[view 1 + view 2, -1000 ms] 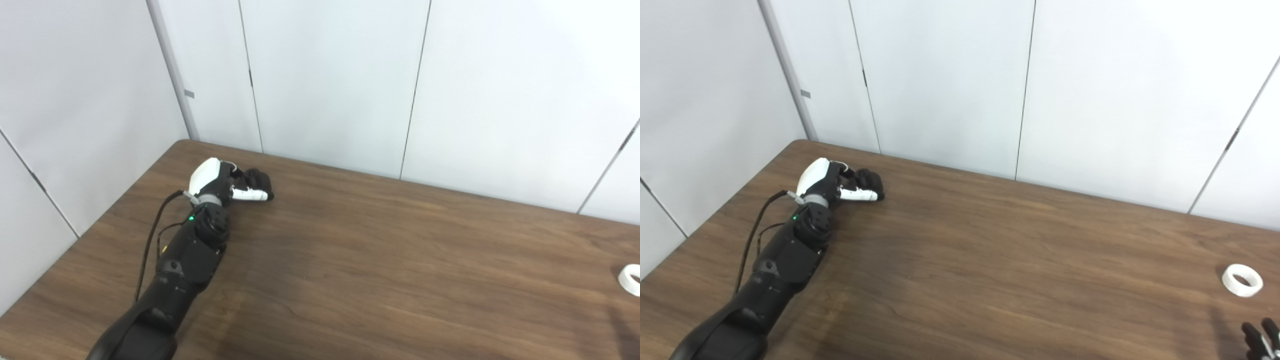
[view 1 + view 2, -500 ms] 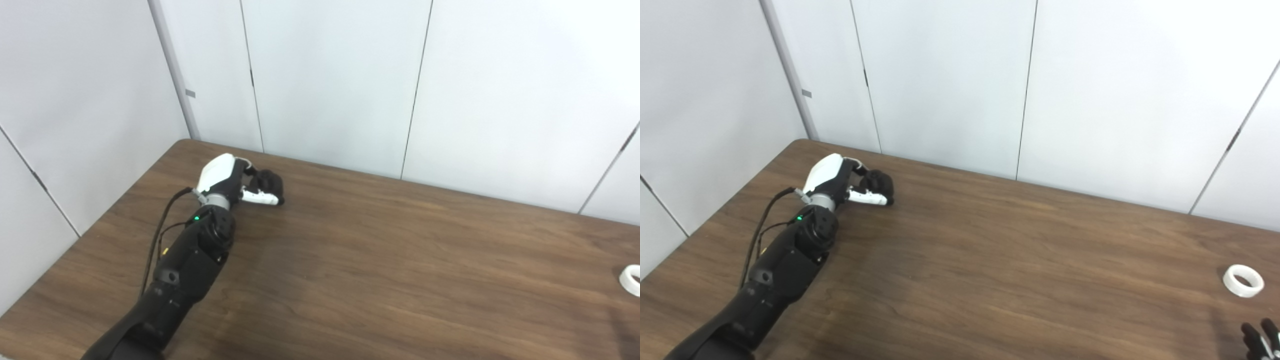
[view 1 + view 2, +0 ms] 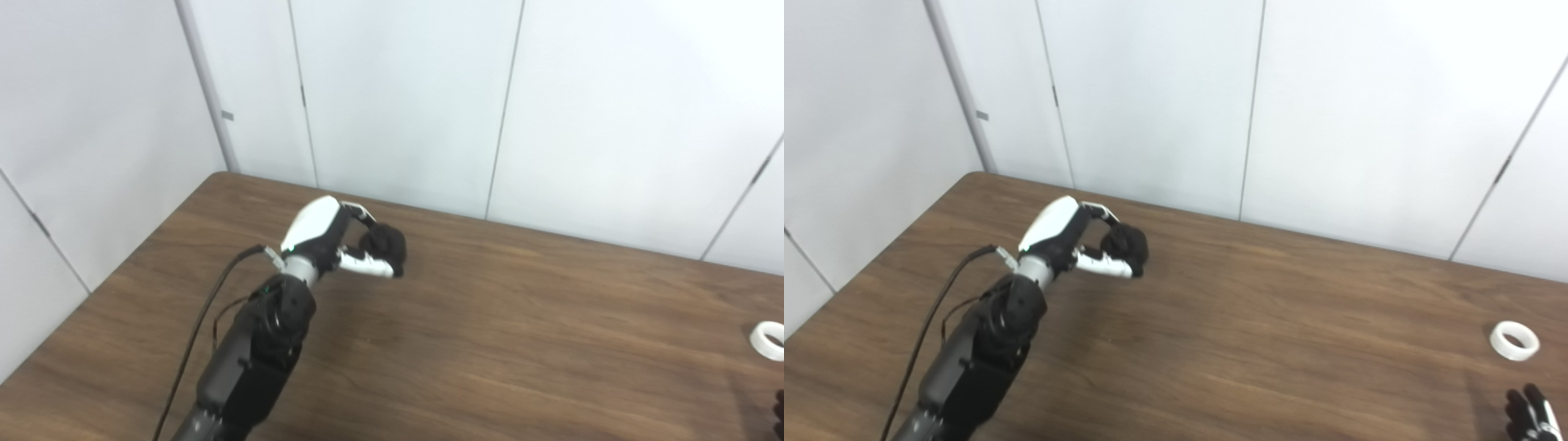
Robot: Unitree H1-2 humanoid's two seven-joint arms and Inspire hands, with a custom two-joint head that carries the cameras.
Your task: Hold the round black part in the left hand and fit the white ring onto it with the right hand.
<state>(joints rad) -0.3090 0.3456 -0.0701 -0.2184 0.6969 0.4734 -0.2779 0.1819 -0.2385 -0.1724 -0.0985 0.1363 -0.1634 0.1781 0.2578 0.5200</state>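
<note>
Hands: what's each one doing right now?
Left hand: closed around the round black part.
Right hand: only its fingertips show, near the white ring; cannot tell.

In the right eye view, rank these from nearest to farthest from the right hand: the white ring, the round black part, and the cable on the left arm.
From the right hand, at the bottom right corner:
1. White ring, lying on the table just beyond that hand, at the right.
2. Round black part, held in the left hand, left of centre.
3. Cable, looping off the left arm's outer side, farthest left.

table (image 3: pixel 1274 343) open mid-span | white ring (image 3: pixel 1513 340) unobstructed — right edge
</note>
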